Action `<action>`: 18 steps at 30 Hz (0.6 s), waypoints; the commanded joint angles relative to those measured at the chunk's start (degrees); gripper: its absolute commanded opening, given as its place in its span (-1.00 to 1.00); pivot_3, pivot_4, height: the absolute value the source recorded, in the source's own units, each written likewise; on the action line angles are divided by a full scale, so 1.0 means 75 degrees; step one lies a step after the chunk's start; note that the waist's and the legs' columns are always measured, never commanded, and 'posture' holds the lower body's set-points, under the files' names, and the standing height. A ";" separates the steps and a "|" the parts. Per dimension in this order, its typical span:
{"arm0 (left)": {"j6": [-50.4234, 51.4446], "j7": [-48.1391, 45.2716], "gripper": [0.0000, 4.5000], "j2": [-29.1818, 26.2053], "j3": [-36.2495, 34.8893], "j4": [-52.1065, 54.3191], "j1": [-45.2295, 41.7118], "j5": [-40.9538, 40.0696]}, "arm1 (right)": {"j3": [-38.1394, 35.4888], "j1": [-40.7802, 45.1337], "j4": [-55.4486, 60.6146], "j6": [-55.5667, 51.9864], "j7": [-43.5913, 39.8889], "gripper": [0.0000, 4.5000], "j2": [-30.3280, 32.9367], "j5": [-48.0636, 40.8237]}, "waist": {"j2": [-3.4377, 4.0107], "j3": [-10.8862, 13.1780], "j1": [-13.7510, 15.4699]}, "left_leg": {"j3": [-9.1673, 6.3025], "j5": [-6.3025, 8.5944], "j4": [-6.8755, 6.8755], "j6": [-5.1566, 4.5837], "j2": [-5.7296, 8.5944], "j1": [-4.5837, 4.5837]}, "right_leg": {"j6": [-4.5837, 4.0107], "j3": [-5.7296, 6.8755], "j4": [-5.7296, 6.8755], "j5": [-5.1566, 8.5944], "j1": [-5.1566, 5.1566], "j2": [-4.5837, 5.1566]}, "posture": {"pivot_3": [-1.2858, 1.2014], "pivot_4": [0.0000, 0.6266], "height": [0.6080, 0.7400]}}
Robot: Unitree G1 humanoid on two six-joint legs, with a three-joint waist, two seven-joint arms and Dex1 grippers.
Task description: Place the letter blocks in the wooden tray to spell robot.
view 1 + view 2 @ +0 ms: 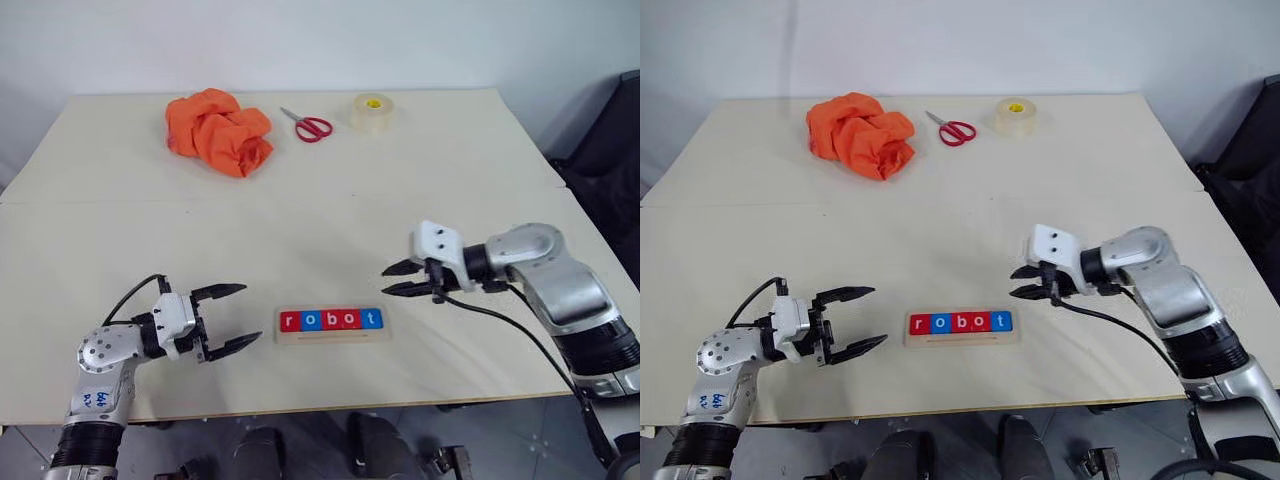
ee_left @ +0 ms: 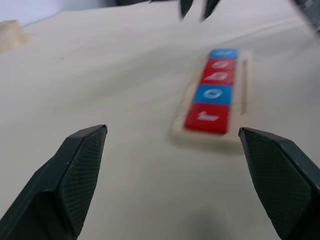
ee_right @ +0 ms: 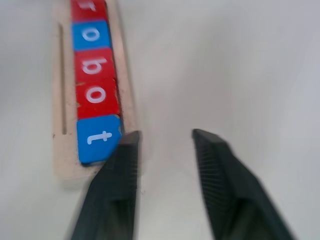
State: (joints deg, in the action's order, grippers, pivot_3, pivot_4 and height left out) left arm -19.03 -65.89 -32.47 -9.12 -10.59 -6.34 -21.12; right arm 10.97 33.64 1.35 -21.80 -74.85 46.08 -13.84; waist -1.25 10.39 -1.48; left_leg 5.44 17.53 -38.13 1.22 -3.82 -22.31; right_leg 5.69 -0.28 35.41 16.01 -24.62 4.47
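The wooden tray [image 1: 333,335] lies near the table's front edge, between my two grippers. Several letter blocks [image 1: 331,320] sit in it side by side, red, blue, red, red, blue, reading r, o, b, o, t. My left gripper [image 1: 234,318] hovers just left of the tray, open wide and empty, pointing toward it. My right gripper [image 1: 401,278] hangs above and to the right of the tray's t end, open with nothing between its fingers. In the right wrist view the blue t block [image 3: 98,138] lies just beside my left-hand fingertip [image 3: 125,150].
At the table's far side lie a crumpled orange cloth [image 1: 219,130], red-handled scissors [image 1: 309,125] and a roll of clear tape [image 1: 373,110]. A black cable trails from my right wrist over the table toward its front right corner.
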 commanded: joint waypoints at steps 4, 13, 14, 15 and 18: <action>-0.0039 -0.0191 1.00 -0.0311 -0.0453 -0.0007 -0.0003 -0.0497 | -0.1343 -0.0753 -0.1486 0.2015 -0.1688 0.72 0.0283 -0.1111 | 0.0001 0.0001 -0.0009 | 0.0007 0.0001 -0.0001 -0.0001 0.0002 0.0003 | 0.0013 -0.0003 -0.0011 -0.0007 0.0009 0.0001 | 0.03 -0.52 1.00; 0.0348 -0.0792 1.00 -0.0729 -0.1041 -0.0158 0.0063 -0.1303 | -0.1934 -0.0574 -0.3342 0.2927 -0.2353 0.99 0.0442 -0.2149 | 0.0003 0.0002 -0.0044 | 0.0014 -0.0008 -0.0002 0.0009 -0.0010 0.0029 | 0.0013 -0.0012 0.0019 -0.0007 0.0009 -0.0008 | 0.03 -0.52 1.00; 0.0367 -0.0789 1.00 -0.0731 -0.1056 -0.0165 0.0023 -0.1306 | -0.1904 -0.0474 -0.3554 0.3050 -0.2353 0.99 0.0484 -0.2122 | 0.0004 0.0002 -0.0040 | 0.0015 -0.0008 -0.0004 0.0010 -0.0009 0.0029 | 0.0013 -0.0013 0.0020 -0.0007 0.0009 -0.0007 | 0.03 -0.52 1.00; 0.0388 -0.0818 1.00 -0.0728 -0.1091 -0.0158 0.0002 -0.1346 | -0.1861 -0.0394 -0.3718 0.3158 -0.2353 0.99 0.0536 -0.2145 | 0.0005 0.0002 -0.0036 | 0.0015 -0.0008 -0.0005 0.0010 -0.0007 0.0029 | 0.0013 -0.0014 0.0020 -0.0008 0.0010 -0.0005 | 0.03 -0.52 1.00; 0.0523 -0.0860 1.00 -0.0763 -0.1135 -0.0188 -0.0109 -0.1400 | -0.1779 -0.0095 -0.4182 0.3445 -0.2353 0.99 0.0581 -0.2191 | 0.0005 0.0003 -0.0032 | 0.0017 -0.0008 -0.0006 0.0010 -0.0005 0.0027 | 0.0014 -0.0015 0.0019 -0.0008 0.0009 -0.0003 | 0.03 -0.52 1.00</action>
State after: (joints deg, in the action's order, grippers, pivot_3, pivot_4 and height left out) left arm -15.41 -71.99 -37.26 -15.93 -12.24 -6.22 -29.89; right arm -1.48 31.33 -28.69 1.87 -88.62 49.28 -28.82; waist -1.21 10.41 -1.72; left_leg 5.56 17.47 -38.18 1.29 -3.86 -22.11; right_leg 5.79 -0.38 35.55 15.95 -24.55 4.44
